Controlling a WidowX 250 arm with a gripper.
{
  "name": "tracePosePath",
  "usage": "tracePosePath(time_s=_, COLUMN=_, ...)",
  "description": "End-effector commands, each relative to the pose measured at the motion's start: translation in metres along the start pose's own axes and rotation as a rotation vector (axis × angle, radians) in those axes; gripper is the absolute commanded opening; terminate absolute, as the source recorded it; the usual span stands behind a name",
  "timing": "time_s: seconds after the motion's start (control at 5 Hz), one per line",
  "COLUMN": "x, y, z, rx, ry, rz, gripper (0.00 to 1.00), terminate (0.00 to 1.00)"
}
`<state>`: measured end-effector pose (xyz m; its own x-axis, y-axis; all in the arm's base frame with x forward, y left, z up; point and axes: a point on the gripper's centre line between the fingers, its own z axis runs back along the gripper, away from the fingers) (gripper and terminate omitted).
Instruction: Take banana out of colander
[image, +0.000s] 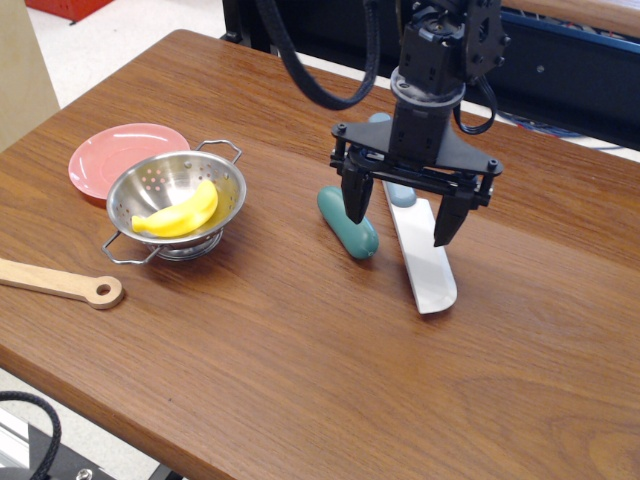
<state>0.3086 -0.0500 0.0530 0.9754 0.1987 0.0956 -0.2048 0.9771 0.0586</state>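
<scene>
At the far left edge of the wooden table (300, 330), a wooden handle (60, 283) with a hole in its rounded end lies flat. Just behind it sits a flat pink plate (105, 155). The colander (225, 183) stands against the plate's near right side, upright on its ring base, with one wire handle pointing toward the front left and the other toward the back right. The banana (180, 215) lies inside the bowl, curved along the near wall. Further right, well apart from the colander, a teal sausage-shaped object (347, 228) rests on the table. Beside it lies a white knife (425, 262) with a grey-blue handle. Above these two hangs the black pincer (401, 224), its fingers spread wide and pointing down, holding nothing.
</scene>
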Motion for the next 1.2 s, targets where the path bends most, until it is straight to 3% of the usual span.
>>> tracePosePath(time_s=0.0, x=0.0, y=0.0, z=0.0, rx=0.0, ry=0.0, rz=0.0, gripper=1.0, terminate=0.0)
tracePosePath(time_s=0.4, x=-0.001, y=0.041, z=0.043, rx=-0.078, ry=-0.013, rz=-0.158, gripper=1.0, terminate=0.0)
tracePosePath(time_s=0.6, x=-0.001, y=0.065, z=0.058, rx=-0.044, ry=-0.057, rz=-0.225, gripper=1.0, terminate=0.0)
tracePosePath(time_s=1.0, x=0.0, y=0.129, z=0.05, rx=0.003, ry=-0.051, rz=-0.389, gripper=1.0, terminate=0.0)
